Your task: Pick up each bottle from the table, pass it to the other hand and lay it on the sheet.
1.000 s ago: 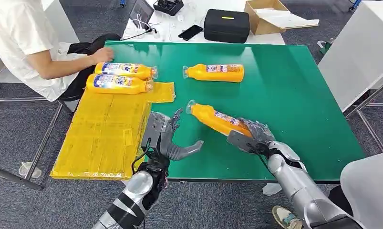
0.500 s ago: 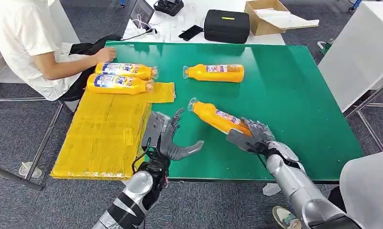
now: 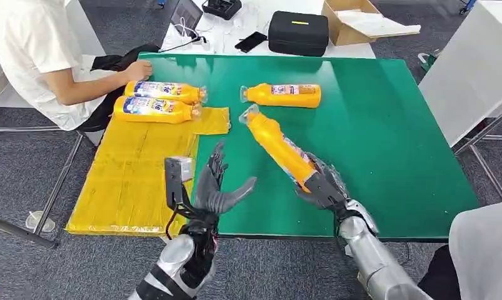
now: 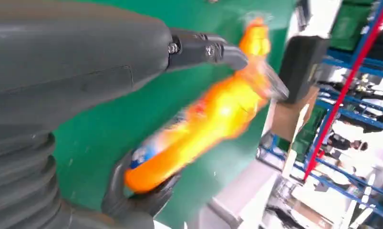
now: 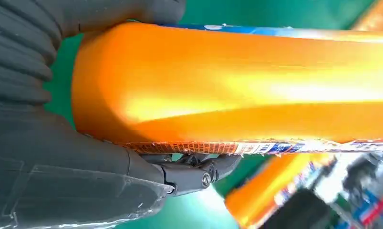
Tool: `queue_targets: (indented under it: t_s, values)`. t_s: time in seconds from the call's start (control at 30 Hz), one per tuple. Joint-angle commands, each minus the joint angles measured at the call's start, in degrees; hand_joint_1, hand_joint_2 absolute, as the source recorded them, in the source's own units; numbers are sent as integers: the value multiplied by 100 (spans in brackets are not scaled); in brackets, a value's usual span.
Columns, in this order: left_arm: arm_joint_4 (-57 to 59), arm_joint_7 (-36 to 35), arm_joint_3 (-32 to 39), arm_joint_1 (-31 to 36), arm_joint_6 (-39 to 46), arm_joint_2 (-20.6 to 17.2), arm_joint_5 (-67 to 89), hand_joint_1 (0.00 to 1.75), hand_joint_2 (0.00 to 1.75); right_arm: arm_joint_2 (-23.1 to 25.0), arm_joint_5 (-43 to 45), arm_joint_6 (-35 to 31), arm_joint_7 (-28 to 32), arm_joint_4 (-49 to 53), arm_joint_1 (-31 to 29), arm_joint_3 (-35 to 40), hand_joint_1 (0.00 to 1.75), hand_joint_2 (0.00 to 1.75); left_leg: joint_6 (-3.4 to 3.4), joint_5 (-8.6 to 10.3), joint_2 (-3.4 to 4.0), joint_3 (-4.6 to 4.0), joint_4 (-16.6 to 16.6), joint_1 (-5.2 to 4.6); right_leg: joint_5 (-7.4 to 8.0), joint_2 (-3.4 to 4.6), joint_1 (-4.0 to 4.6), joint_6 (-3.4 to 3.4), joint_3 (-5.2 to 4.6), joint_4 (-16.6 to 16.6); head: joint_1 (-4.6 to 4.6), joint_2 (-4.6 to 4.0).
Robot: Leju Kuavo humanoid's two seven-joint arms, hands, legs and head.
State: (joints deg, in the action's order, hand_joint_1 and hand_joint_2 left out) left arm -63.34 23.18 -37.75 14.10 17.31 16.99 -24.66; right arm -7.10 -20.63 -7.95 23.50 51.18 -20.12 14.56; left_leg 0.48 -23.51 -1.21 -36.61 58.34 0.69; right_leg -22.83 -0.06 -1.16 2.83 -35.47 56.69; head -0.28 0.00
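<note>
Green counter (image 3: pixel 386 125) with a yellow sheet and orange bottles

A yellow sheet (image 3: pixel 135 175) covers the counter's left part, overhanging its left and near edges. Two orange bottles lie side by side on the sheet's far end, the farther one (image 3: pixel 164 91) just behind the nearer one (image 3: pixel 154 109), both with caps pointing right. A third orange bottle (image 3: pixel 282 95) lies directly on the green surface at centre far, cap pointing left, apart from the sheet. The counter's right half is bare green.
</note>
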Motion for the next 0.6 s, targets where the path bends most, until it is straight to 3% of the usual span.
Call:
queue_targets:
  t_s: [0.03,0.2,0.6]
  values:
    - [245,-588,-222,-456,-635,-639,-1066,0,175,198,238,-43,125,885,431,-480,175,175,2,-6,21,21,-10,-4,0,15,-3,-7,15,-9,0,0]
    - [-9,-138,-83,-495,-20,-600,-934,0,175,280,324,-306,197,1123,606,-511,175,175,-1,-9,22,13,-5,-1,-1,13,-2,-13,7,-4,2,0]
    - [-35,-141,-83,-500,16,-613,-936,0,175,268,335,-316,190,1171,637,-517,175,175,1,-7,19,9,-4,-5,0,11,-3,-8,3,-4,0,0]
